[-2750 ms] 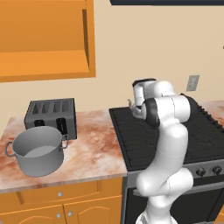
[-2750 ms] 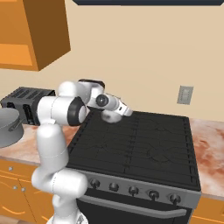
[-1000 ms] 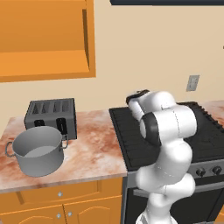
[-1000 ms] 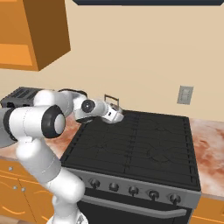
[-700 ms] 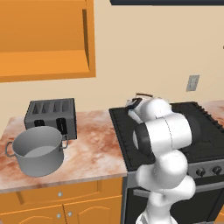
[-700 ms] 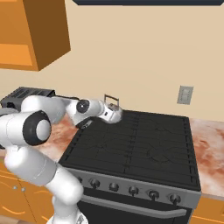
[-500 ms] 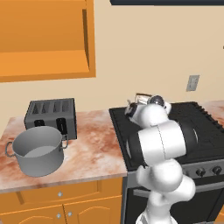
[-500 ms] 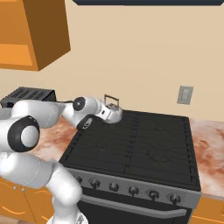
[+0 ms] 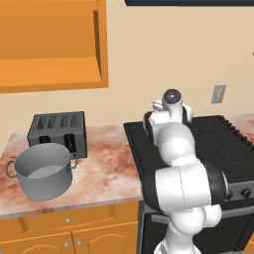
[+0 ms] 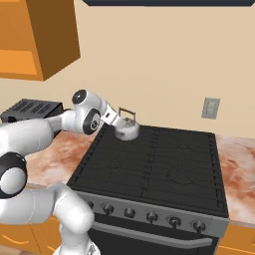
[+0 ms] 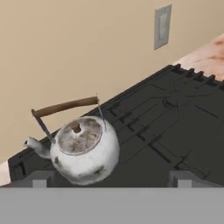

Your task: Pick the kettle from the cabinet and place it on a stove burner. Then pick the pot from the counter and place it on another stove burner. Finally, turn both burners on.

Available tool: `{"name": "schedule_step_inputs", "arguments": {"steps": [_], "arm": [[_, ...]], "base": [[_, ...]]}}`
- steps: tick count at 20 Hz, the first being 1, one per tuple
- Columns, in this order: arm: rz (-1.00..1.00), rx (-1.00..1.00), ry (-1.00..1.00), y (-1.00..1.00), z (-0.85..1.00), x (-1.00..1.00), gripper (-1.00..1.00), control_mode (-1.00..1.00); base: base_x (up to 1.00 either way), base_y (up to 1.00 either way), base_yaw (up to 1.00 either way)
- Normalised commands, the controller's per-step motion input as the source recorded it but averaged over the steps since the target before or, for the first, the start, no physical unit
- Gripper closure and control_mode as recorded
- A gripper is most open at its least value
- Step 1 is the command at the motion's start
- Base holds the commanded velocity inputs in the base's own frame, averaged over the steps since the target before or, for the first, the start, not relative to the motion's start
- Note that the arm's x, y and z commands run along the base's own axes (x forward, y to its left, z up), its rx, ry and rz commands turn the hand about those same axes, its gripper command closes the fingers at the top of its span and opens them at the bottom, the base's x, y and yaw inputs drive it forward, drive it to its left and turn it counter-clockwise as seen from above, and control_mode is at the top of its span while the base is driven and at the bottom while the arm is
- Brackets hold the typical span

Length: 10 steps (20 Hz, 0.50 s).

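The small silver kettle (image 11: 85, 151) stands upright on the back left stove burner (image 10: 130, 143), with its arched handle up. My gripper (image 11: 109, 181) is open just short of it, one fingertip (image 11: 39, 178) to each side, touching nothing. In the right base view the gripper (image 10: 115, 119) hovers at the kettle's (image 10: 127, 130) left. The large grey pot (image 9: 42, 171) sits on the mottled counter (image 9: 106, 168), well left of the stove. The orange cabinet (image 9: 54, 59) hangs above the counter with an open shelf.
A dark four-slot toaster (image 9: 57, 131) stands behind the pot against the wall. The black cooktop (image 10: 164, 169) has free grates to the right and front, and a row of knobs (image 10: 149, 217) along its front. A wall outlet (image 10: 210, 107) is behind the stove.
The arm's elbow has swung round to the left and the hand has drawn back slightly from the kettle. The kettle stays on the back left burner; the jaws stay open.
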Motion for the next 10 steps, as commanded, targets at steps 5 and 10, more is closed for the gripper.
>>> {"name": "schedule_step_inputs", "arguments": {"steps": [5,10], "arm": [[0.0,0.1,0.13,0.0,0.17,-0.44,-1.0,-1.0],[0.0,0.1,0.09,0.0,0.04,-0.48,-1.0,-1.0]], "base": [[0.0,0.0,0.0],[0.0,0.0,0.0]]}}
